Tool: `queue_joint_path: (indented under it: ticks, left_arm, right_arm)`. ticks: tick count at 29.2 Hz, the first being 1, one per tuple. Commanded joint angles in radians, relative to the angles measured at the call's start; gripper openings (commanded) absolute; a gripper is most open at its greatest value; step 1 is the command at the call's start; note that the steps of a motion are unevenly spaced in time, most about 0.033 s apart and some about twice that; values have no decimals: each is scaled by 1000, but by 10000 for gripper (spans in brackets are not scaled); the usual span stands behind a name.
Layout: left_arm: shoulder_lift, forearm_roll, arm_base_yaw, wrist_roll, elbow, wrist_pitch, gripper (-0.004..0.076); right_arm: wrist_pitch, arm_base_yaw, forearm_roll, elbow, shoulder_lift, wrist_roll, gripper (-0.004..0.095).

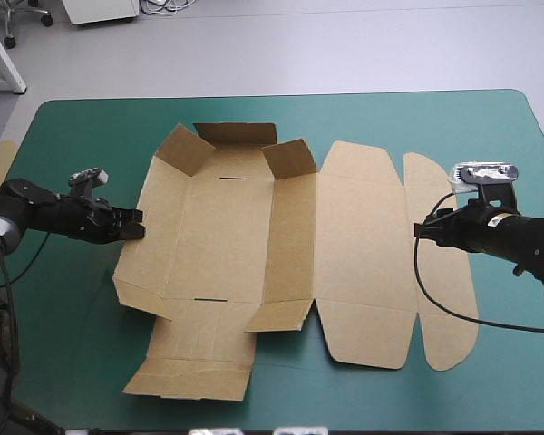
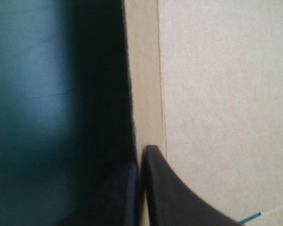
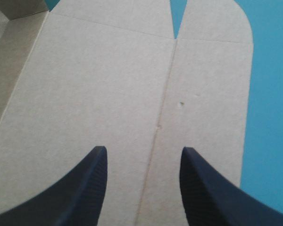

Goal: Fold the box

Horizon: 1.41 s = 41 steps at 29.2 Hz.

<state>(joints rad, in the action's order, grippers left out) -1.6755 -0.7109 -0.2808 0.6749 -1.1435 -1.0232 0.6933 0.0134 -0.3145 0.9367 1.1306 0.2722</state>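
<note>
Left tool (image 1: 136, 227) clamped on box (image 1: 227, 236) edge, centre-left of frame — right tool (image 1: 421, 229) fingers apart over lid (image 1: 363, 263), centre-right.

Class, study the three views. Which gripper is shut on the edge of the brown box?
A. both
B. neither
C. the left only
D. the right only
C: the left gripper is all but shut on the left wall edge of the box, while the right gripper stands with its fingers wide apart.
</note>
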Motion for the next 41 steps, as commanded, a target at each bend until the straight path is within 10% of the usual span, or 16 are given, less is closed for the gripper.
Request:
queue_joint_path:
  ticks: [1, 8, 16, 41]
  left_arm:
    - [89, 60, 2, -10, -36, 16, -10]
    - [97, 103, 2, -22, -36, -36, 27]
    - [99, 131, 2, -100, -48, -38, 560]
    - [125, 1, -321, -89, -8, 0, 552]
  right_arm:
    - [-45, 0, -19, 33, -14, 10, 459]
    - [-45, 0, -19, 33, -14, 10, 458]
    - [-39, 0, -19, 33, -14, 13, 459]
    - [-36, 0, -19, 33, -14, 27, 458]
